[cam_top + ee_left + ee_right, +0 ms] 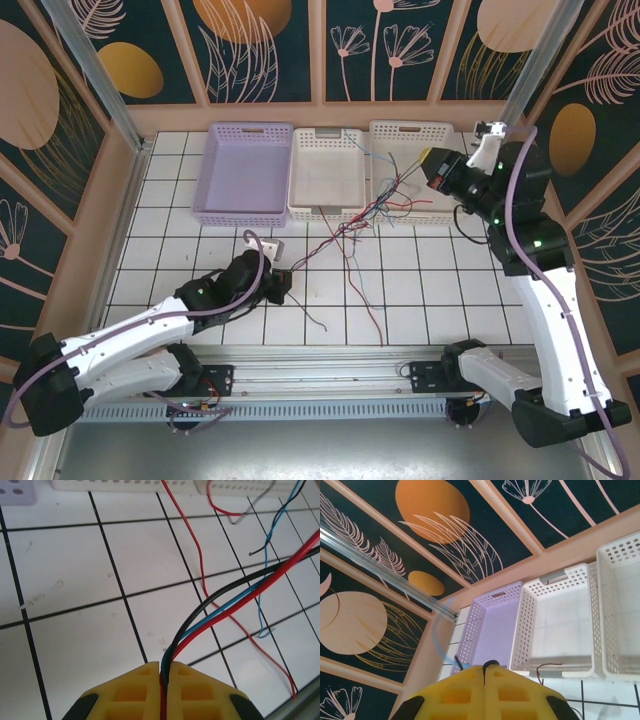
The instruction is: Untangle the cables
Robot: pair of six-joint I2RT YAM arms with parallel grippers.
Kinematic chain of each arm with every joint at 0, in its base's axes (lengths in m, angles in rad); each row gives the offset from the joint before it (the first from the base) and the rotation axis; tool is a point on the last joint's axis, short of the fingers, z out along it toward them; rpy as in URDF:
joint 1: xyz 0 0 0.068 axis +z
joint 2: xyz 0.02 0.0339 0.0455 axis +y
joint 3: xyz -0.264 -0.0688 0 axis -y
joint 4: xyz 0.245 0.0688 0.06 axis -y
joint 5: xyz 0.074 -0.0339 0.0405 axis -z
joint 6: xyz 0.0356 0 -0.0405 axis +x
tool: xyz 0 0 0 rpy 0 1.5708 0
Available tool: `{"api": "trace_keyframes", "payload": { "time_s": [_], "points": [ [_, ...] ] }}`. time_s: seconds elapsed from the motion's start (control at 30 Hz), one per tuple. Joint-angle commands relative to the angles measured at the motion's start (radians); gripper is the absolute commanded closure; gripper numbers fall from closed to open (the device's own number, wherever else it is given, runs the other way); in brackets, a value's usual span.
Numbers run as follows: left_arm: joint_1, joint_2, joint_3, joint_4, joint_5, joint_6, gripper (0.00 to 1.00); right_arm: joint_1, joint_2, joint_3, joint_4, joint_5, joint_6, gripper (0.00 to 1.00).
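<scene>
My left gripper [164,667] hangs low above the table [180,250], its jaws closed on a bundle of the cables [225,610]: red, blue and black strands pinched together. From that pinch the bundle runs far and right, a diagonal line to the knot [365,220] just near of the white baskets. My right gripper [432,168] hangs raised beyond the knot with its jaws closed. A thin blue strand curls by the tips, but I cannot tell whether it is held. The knot lies between my grippers. Loose strands spill over the near wall of the right white basket [405,125]. The middle white basket [327,131] and the purple basket [250,127] look bare.
</scene>
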Motion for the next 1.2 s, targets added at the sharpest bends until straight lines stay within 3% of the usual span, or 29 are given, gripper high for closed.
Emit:
{"api": "trace_keyframes", "payload": {
  "time_s": [0.0,0.17,0.37,0.8,1.17],
  "points": [
    [0.006,0.040,-0.055,-0.096,-0.103,-0.063,1.00,-0.035,0.009,0.131,0.025,0.061,-0.040,1.00],
    [0.034,0.043,-0.112,-0.047,-0.114,-0.100,1.00,-0.049,0.028,0.243,-0.031,0.124,-0.053,1.00],
    [0.123,0.035,-0.200,0.039,-0.053,-0.109,1.00,-0.057,0.018,0.317,-0.072,0.185,-0.070,1.00],
    [0.221,0.115,-0.251,0.160,-0.051,-0.157,1.00,-0.056,0.026,0.519,-0.169,0.336,-0.113,1.00],
    [0.234,0.037,-0.216,0.155,-0.039,-0.153,1.00,-0.056,0.082,0.512,-0.179,0.178,-0.123,1.00]
  ]
}}
